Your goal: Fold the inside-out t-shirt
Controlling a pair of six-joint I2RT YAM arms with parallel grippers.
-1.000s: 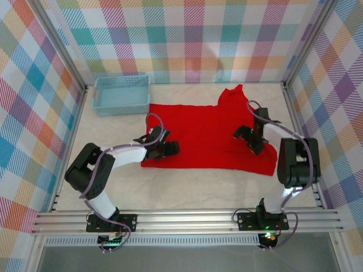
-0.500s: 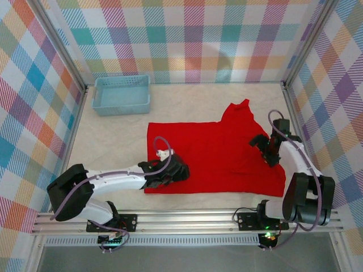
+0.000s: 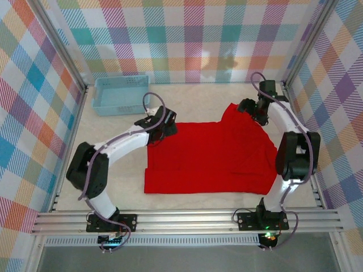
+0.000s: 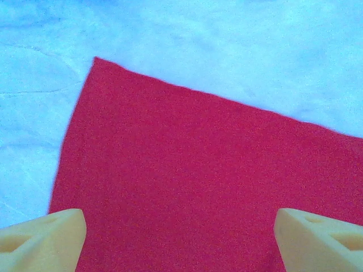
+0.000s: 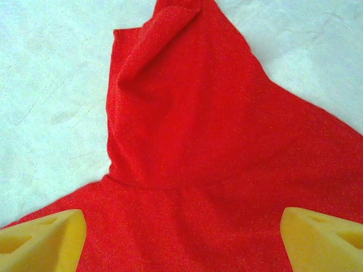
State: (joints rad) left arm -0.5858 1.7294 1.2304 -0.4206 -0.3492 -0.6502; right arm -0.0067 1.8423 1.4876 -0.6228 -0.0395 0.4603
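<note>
Tabletop [image 3: 193, 96] with red t-shirt [image 3: 210, 153], plaid walls [image 3: 193, 39]

Plain bright red t-shirt [image 3: 210, 153], no print; counter [image 3: 113, 147] under it is pale cream with faint marbling. Basket [image 3: 121, 93] beyond the t-shirt's far-left corner is light blue, and the walls [image 3: 187, 39] around it are multicolour pastel plaid. Arms [image 3: 122, 141] at the t-shirt's far corners are white and black, pads [image 4: 39, 241] of the jaws yellow.

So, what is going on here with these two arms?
A plain bright red cloth t-shirt lies spread on the pale table for folding. The robot's left gripper hangs open above its far left corner, the right gripper open above the sleeve sticking out at the far right. Neither grips cloth yet.
</note>
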